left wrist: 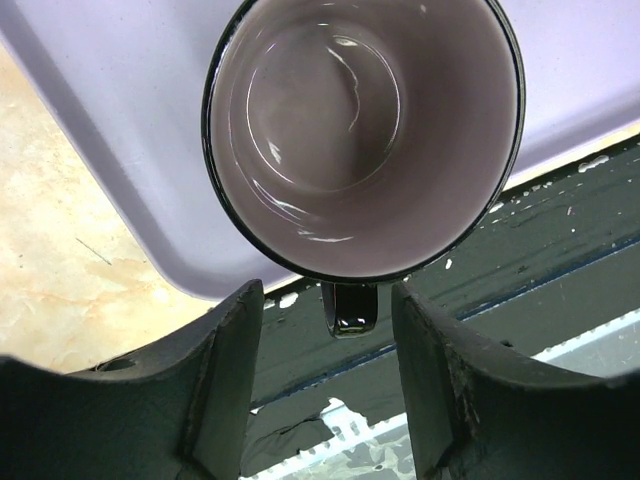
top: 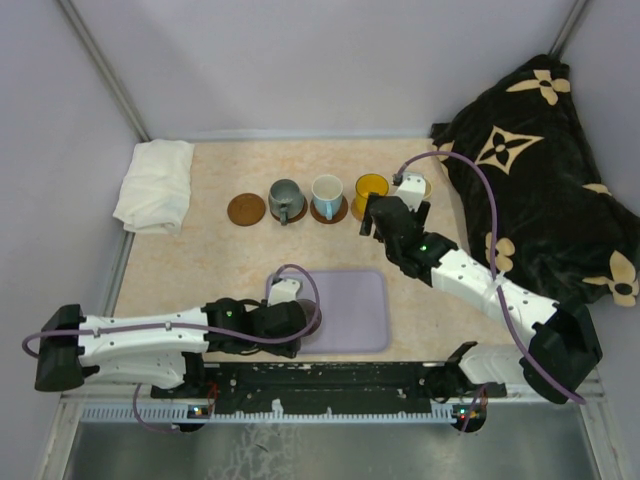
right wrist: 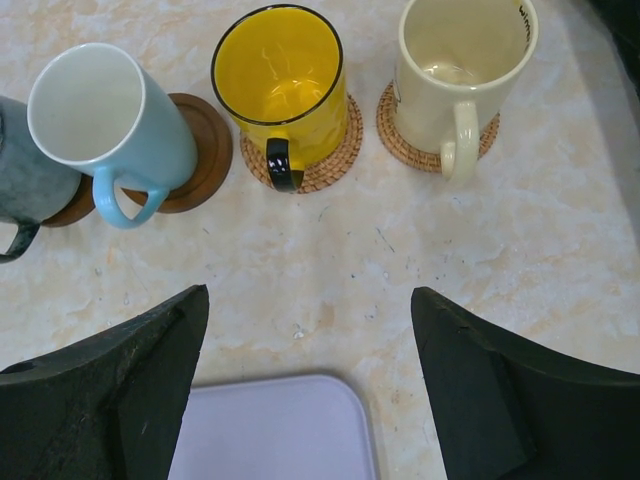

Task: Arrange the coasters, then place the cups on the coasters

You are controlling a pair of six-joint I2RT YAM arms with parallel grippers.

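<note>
A mauve cup (left wrist: 360, 130) stands on the lavender tray (left wrist: 120, 150). My left gripper (left wrist: 328, 296) is open, its fingers either side of the cup's dark handle (left wrist: 350, 308) without touching it. From above, the left gripper (top: 300, 322) hides part of that cup. A row runs along the far table: an empty dark coaster (top: 246, 209), then a grey-green cup (top: 285, 200), a white and blue cup (right wrist: 110, 120), a yellow cup (right wrist: 278, 75) and a cream cup (right wrist: 455, 65), each on a coaster. My right gripper (right wrist: 310, 300) hangs open just in front of the yellow and cream cups.
A folded white cloth (top: 155, 185) lies at the far left. A dark patterned blanket (top: 540, 170) fills the right side. The black base rail (top: 330, 385) runs along the near edge, right in front of the tray (top: 350, 310).
</note>
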